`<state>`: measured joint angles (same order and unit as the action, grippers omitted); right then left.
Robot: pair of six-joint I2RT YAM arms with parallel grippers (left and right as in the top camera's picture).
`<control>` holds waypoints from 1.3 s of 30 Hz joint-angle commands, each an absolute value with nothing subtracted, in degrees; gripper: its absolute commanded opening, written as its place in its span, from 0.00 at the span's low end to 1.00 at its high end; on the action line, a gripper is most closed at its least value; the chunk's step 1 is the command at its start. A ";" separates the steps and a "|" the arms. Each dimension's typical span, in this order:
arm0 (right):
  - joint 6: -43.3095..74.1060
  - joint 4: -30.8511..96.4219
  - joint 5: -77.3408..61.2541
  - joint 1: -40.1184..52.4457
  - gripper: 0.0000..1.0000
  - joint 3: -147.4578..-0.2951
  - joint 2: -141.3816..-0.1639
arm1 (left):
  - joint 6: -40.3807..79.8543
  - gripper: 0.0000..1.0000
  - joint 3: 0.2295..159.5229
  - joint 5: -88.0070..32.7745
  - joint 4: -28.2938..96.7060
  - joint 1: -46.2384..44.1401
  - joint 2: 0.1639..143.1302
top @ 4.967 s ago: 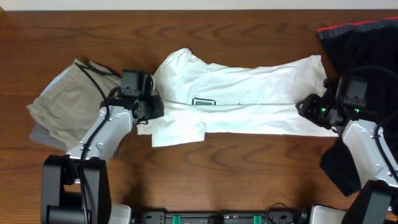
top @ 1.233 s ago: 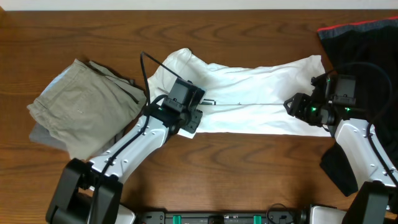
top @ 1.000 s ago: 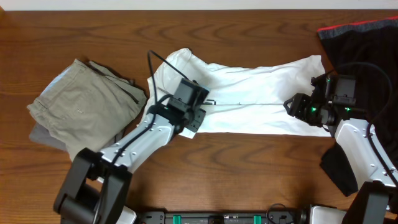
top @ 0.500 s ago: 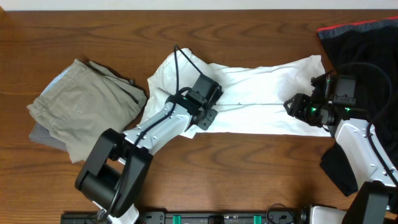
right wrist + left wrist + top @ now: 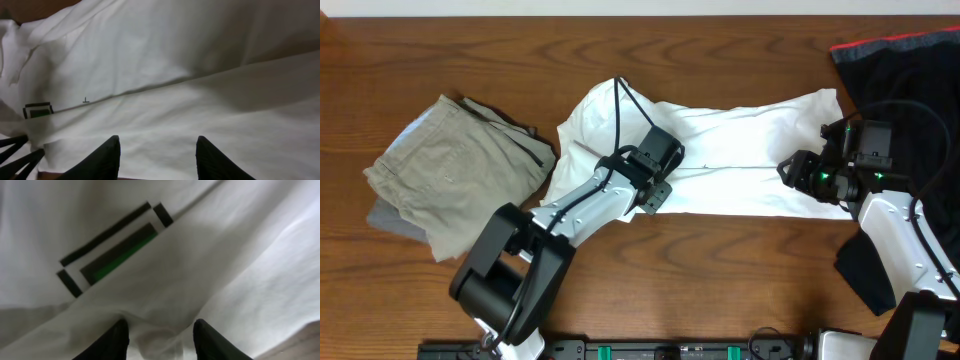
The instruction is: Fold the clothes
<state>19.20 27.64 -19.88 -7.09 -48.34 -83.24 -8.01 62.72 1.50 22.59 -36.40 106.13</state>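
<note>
The white T-shirt (image 5: 750, 170) lies stretched across the middle of the table, its left part folded over toward the centre. Its green-and-grey print shows in the left wrist view (image 5: 117, 255) and small at the left of the right wrist view (image 5: 37, 110). My left gripper (image 5: 655, 192) sits over the shirt's lower middle, and a bunched fold of white cloth (image 5: 160, 340) lies between its closing fingers. My right gripper (image 5: 798, 172) hovers over the shirt's right end. Its fingers (image 5: 157, 150) are apart, with only flat cloth beneath them.
A khaki-beige folded garment (image 5: 450, 170) lies at the left. A black garment with a red stripe (image 5: 905, 60) lies at the back right, and more black cloth (image 5: 868, 265) lies by the right arm. Bare wood runs along the front edge.
My left gripper has swept from the shirt's left edge to the right, carrying the left flap over toward the centre. My right gripper shifted slightly left and has stayed there.
</note>
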 commanded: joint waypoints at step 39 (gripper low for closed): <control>18.39 30.65 -17.80 -6.72 0.45 -48.80 -83.81 | -7.42 0.33 65.98 9.74 20.21 -36.56 107.48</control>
<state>18.98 29.69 -19.05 -7.09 -48.34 -83.24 -8.75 64.75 9.26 19.42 -36.49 106.96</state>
